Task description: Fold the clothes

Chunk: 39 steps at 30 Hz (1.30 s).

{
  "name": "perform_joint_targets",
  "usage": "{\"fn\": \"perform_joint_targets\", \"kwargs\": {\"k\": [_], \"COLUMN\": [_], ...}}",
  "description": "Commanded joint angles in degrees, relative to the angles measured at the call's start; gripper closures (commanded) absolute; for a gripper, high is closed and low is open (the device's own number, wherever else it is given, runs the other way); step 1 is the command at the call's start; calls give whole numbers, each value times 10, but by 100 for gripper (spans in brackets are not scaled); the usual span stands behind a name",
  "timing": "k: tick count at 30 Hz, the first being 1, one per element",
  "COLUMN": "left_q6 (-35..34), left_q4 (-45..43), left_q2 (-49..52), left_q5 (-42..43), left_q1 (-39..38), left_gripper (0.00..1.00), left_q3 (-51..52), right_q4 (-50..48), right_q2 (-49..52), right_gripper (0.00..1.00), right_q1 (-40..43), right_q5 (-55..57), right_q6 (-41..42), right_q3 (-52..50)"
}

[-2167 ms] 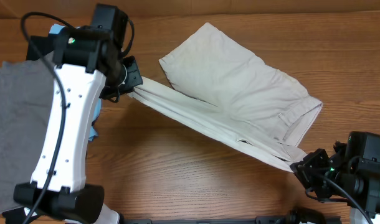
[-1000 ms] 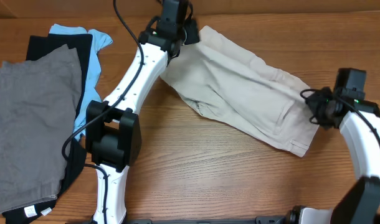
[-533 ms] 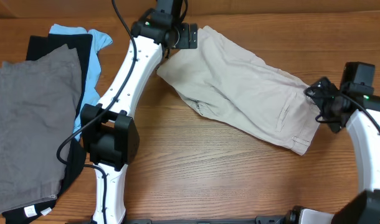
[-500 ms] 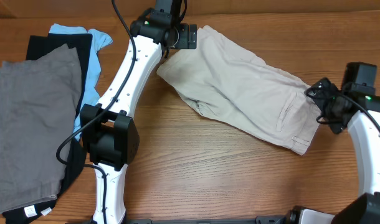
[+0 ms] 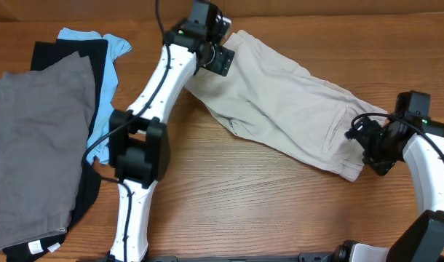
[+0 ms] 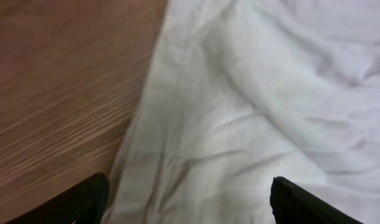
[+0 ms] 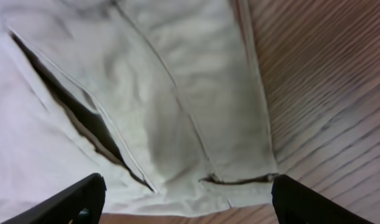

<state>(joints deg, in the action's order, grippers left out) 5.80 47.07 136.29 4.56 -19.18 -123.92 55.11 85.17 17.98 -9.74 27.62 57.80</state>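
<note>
The clothes, a pair of pale beige shorts (image 5: 287,102), lie folded in a slanted band from the table's back centre to the right. My left gripper (image 5: 220,60) hovers over their back left end. It is open, its dark fingertips (image 6: 84,202) wide apart above creased cloth (image 6: 252,112), holding nothing. My right gripper (image 5: 366,143) is at the shorts' right end, also open and empty. Below it show a pocket slit (image 7: 84,124) and the hem corner (image 7: 240,177), with one fingertip (image 7: 314,202) over bare wood.
At the table's left edge is a pile: dark grey shorts (image 5: 36,145) on a black garment (image 5: 62,54), with a light blue garment (image 5: 113,47) beneath. The left arm's white links (image 5: 145,109) stretch from the front left to the back. Bare wood (image 5: 266,211) lies in front of the shorts.
Both grippers earlier held the shorts stretched between them, carried that edge over and let go. Since half a second ago the left gripper shifted slightly right, the right one towards the front.
</note>
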Motion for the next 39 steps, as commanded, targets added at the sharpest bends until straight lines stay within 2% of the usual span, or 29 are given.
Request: {"fn": "perform_joint_targets", "kwargs": {"k": [1, 5, 7, 8, 12, 13, 17, 20, 25, 33, 39], "left_q6": [57, 58, 55, 50, 0, -9, -57, -135, -211, -228, -247], "left_q4": [-11, 9, 26, 35, 76, 80, 87, 108, 186, 326, 368], "left_q2": [45, 62, 63, 63, 69, 69, 76, 77, 77, 77, 73], "left_q5": [27, 25, 21, 18, -25, -34, -65, -128, -156, -138, -128], "left_q1": [-7, -8, -8, -7, -7, -7, -7, -6, 3, 16, 16], "left_gripper": [20, 40, 59, 64, 88, 90, 94, 96, 96, 96, 94], "left_q3": [-9, -9, -9, -9, -5, 0, 34, 63, 75, 75, 74], "right_q4": [-6, -7, -9, -10, -10, -10, -10, -9, -10, -9, -10], "right_q2": [-3, -3, -3, -3, -3, -3, -3, -3, -3, -3, -3], "right_gripper": [12, 12, 12, 12, 11, 11, 11, 8, 6, 5, 5], "right_q1": [0, 0, 0, 0, 0, 0, 0, 0, 0, 0, 0], "right_q5": [-31, -35, -35, -35, -35, -35, -35, -38, -39, -39, -58], "right_q6": [-19, -24, -24, -24, -24, -24, -24, -24, -37, -54, -54], "right_q3": [-2, -2, -2, -2, -2, -2, -2, -2, -2, -2, -1]}}
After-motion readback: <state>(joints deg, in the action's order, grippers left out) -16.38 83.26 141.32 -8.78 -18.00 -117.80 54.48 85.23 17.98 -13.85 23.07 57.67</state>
